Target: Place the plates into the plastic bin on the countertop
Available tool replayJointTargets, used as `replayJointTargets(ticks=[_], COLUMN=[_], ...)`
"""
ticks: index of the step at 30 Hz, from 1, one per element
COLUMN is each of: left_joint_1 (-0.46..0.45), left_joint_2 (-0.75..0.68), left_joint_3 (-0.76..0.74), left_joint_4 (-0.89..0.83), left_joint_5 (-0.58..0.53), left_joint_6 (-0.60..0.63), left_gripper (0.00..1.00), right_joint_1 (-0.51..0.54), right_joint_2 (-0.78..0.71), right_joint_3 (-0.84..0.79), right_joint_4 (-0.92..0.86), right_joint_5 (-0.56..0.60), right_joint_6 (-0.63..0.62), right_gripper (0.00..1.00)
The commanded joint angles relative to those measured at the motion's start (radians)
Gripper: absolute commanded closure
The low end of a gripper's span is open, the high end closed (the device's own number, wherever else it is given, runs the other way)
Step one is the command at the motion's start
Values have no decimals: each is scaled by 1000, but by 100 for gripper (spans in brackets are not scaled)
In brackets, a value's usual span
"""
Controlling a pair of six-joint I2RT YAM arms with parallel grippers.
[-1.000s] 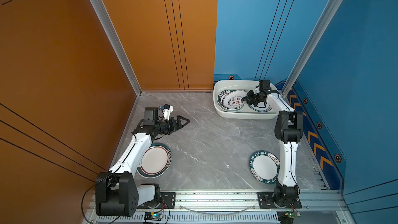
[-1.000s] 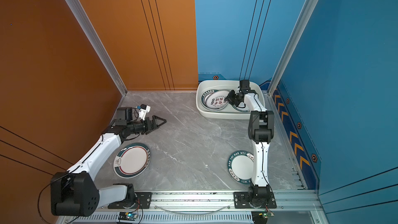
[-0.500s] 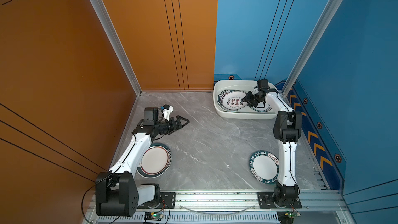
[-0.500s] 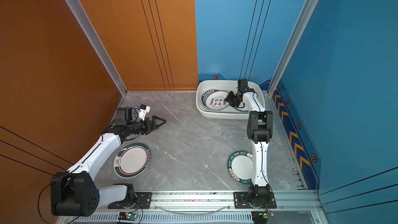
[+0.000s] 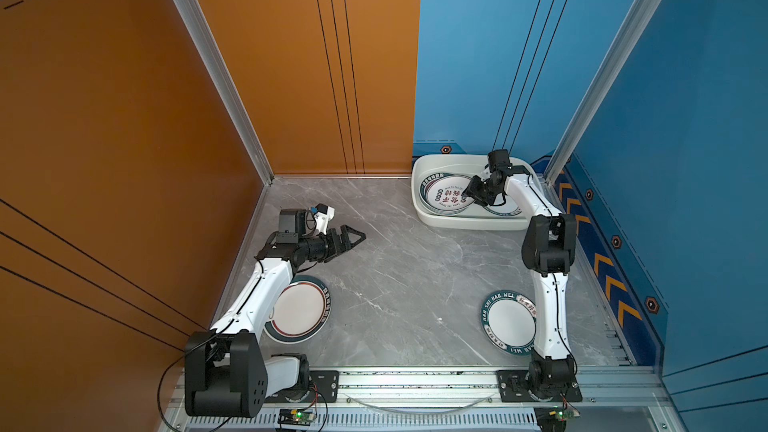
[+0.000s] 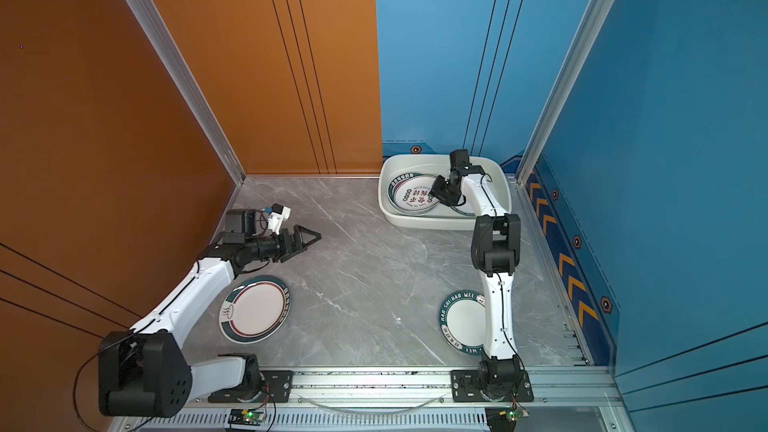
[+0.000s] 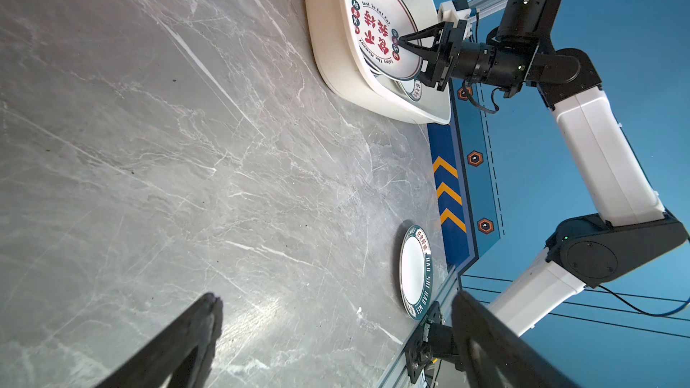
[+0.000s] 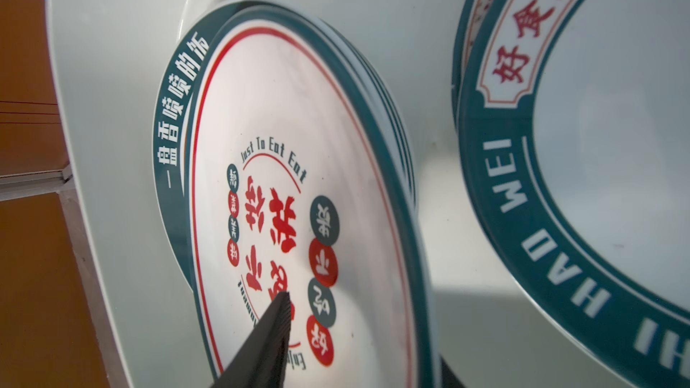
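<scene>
Seemingly releasing so it nests on the stack [image 8: 395,136], the right claw [image 7: 400,42], jaws part-open, straddles the red-lettered plate [image 7: 377,27] in the plastic bin [image 7: 336,69] at one o'clock; left claw [image 5: 360,238] gapes empty above the bench [image 5: 407,276].

Both your top views look down from high on whole countertop [image 5: 415,284]; L wrist cam faces across to plastic bin [image 7: 328,65]; R wrist cam's close-up inside it.

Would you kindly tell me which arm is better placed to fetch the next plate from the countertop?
Left, I'd say. The left gripper hangs open above the countertop, close to the red-ringed plate. The right gripper is inside the plastic bin, its fingers at the stacked plate.
</scene>
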Motion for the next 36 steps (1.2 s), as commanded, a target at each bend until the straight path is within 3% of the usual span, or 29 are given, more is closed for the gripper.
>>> replayJointTargets(ticks=[1,27,36], left_joint_1=[12,9,-127], left_joint_2=[-17,-26,3], left_joint_3=[-9,-13,48], left_joint_4=[-21,-44,-74], left_joint_5=[25,45,-34], left_joint_6=[28,49,54], left_gripper=[2,2,2], right_joint_1=[14,18,3], right_joint_2=[23,-2,-172], right_joint_3=[48,65,56], right_joint_4=[-79,-124,-114], right_joint_5=[70,135,162], right_joint_6=[-44,-92,-112], right_gripper=[55,53,52])
